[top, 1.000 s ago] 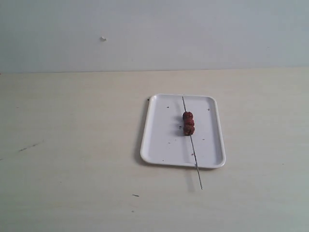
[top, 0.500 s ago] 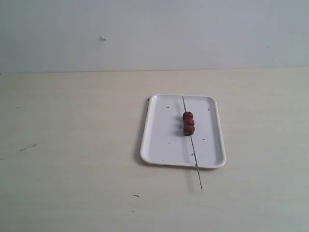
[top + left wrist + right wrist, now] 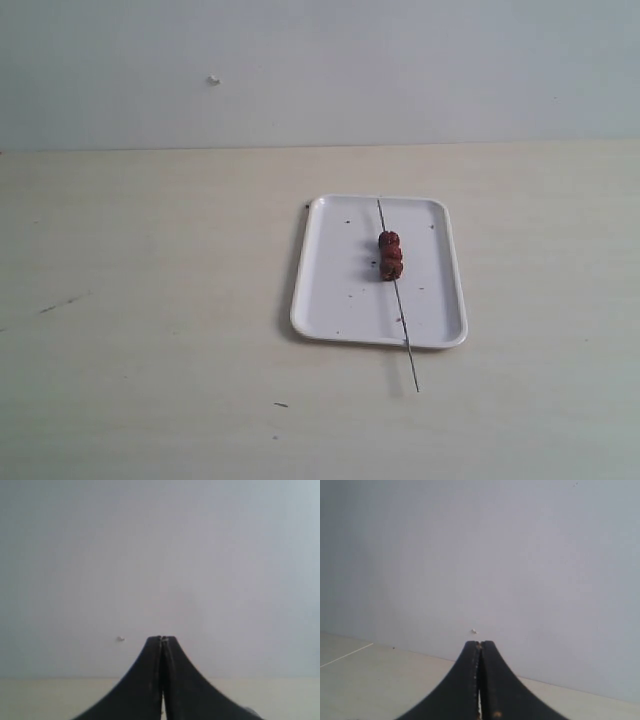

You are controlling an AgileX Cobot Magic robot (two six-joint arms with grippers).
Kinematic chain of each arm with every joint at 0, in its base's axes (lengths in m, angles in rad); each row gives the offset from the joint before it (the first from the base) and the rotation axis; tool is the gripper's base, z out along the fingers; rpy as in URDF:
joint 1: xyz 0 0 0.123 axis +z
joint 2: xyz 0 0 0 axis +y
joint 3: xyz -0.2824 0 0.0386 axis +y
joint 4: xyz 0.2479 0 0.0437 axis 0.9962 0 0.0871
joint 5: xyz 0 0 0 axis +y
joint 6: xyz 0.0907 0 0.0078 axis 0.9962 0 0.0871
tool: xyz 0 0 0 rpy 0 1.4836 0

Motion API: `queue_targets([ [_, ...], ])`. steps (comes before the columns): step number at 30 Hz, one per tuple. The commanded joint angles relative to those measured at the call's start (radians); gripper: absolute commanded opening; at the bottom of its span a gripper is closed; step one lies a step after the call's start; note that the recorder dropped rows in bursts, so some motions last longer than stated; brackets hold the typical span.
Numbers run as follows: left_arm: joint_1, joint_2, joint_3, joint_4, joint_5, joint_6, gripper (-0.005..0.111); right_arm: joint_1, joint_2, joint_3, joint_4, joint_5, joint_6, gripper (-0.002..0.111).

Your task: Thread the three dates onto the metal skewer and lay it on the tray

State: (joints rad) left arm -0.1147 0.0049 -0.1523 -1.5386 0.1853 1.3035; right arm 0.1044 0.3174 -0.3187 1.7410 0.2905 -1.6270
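In the exterior view the white tray (image 3: 340, 300) lies right of the table's middle. The thin metal skewer (image 3: 400, 315) lies lengthwise across it, its near end sticking out past the tray's front rim. The three dates (image 3: 390, 255) sit threaded on it in a tight row, on the tray's right half. Neither arm shows in the exterior view. My left gripper (image 3: 161, 639) is shut, empty, facing the grey wall. My right gripper (image 3: 479, 643) is also shut with nothing in it, facing the same wall.
The pale wooden table (image 3: 150, 300) carries a few dark marks (image 3: 62, 302) on its left and front. A grey wall (image 3: 320, 70) with a small white speck (image 3: 213, 80) stands behind.
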Motion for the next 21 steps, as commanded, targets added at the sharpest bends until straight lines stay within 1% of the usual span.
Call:
queue_targets([
  [1, -0.002, -0.005, 0.039, 0.655, -0.021, -0.731, 0.000, 0.000, -0.003, 0.007, 0.003, 0.007, 0.001, 0.000],
  [3, -0.002, -0.005, 0.055, 1.031, 0.000, -1.104, 0.000, 0.000, -0.003, 0.007, 0.003, 0.007, 0.001, 0.000],
  [4, -0.002, -0.005, 0.060, 1.193, 0.014, -1.216, 0.000, 0.000, -0.003, 0.007, 0.003, 0.007, 0.001, 0.000],
  [5, -0.002, -0.005, 0.071, 1.321, 0.030, -1.326, 0.000, 0.000, -0.003, 0.007, 0.003, 0.007, 0.001, 0.000],
  [6, -0.002, -0.005, 0.081, 1.412, 0.050, -1.394, 0.000, 0.000, -0.003, 0.007, 0.003, 0.007, 0.001, 0.000],
  [7, -0.002, -0.005, 0.089, 1.460, 0.064, -1.417, 0.000, 0.000, -0.003, 0.007, 0.003, 0.007, 0.001, 0.000],
  [9, -0.002, -0.005, 0.106, 1.531, 0.074, -1.415, 0.000, 0.000, -0.003, 0.007, 0.003, 0.007, 0.001, 0.000],
  [11, -0.002, -0.005, 0.116, 1.546, 0.077, -1.413, 0.000, 0.000, -0.003, 0.007, 0.003, 0.007, 0.001, 0.000],
  [21, -0.002, -0.005, 0.117, 1.546, 0.081, -1.413, 0.000, 0.000, -0.003, 0.007, 0.003, 0.007, 0.001, 0.000],
])
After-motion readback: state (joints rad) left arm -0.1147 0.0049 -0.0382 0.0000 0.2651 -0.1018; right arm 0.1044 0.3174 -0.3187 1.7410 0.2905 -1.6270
